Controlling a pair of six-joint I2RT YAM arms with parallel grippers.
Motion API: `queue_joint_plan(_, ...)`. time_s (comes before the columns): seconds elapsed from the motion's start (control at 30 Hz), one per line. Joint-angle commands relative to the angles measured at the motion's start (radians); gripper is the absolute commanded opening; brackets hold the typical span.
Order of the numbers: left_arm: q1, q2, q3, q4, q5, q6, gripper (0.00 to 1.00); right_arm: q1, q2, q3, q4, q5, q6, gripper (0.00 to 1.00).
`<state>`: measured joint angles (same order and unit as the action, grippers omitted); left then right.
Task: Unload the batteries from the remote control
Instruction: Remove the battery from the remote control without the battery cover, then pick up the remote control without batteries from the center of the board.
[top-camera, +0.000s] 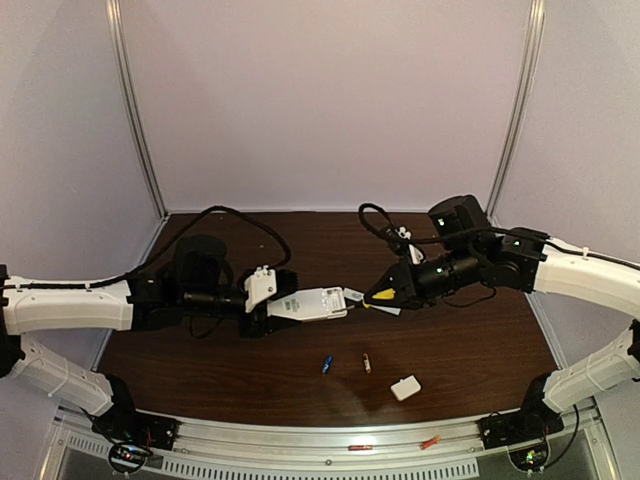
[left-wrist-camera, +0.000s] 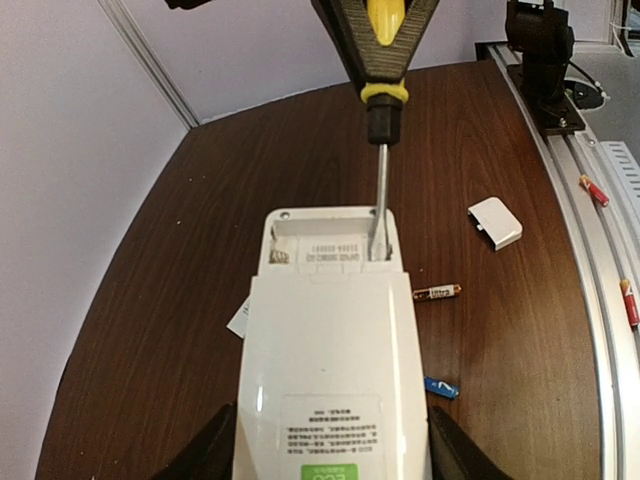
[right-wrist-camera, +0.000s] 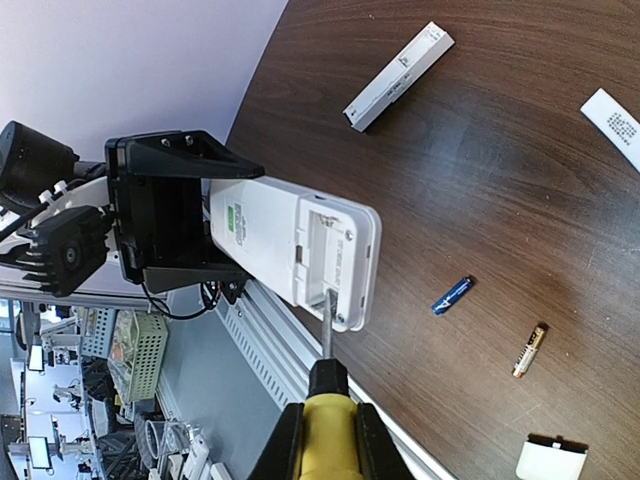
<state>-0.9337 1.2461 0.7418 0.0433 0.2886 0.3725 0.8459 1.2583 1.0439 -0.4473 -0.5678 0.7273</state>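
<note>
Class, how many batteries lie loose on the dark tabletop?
2. A blue battery and a gold battery lie side by side between the remote and the near edge. Others may hide inside the remote.

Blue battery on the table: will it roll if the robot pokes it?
Probably: the blue battery is a round cylinder lying sideways on the smooth table, so a poke would likely roll it. Being so tiny, it is probably light.

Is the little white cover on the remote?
No, the cover lies on the table, apart from the remote, whose battery slot is uncovered.
</note>
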Motion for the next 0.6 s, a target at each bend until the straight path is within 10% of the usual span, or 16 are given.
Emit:
queue_joint_plan(0.0, -0.008, -0.042, -0.001, 0.056, -0.042, -0.033, 0.0, -0.002, -0.003, 0.053, -0.071, 0.032, -0.037, 0.0)
queue_joint_plan(0.57, -0.006, -0.033, 0.186, -0.151, -0.429, -0.148, 0.0, -0.041, -0.043, 0.233, -0.223, 0.35, -0.092, 0.0)
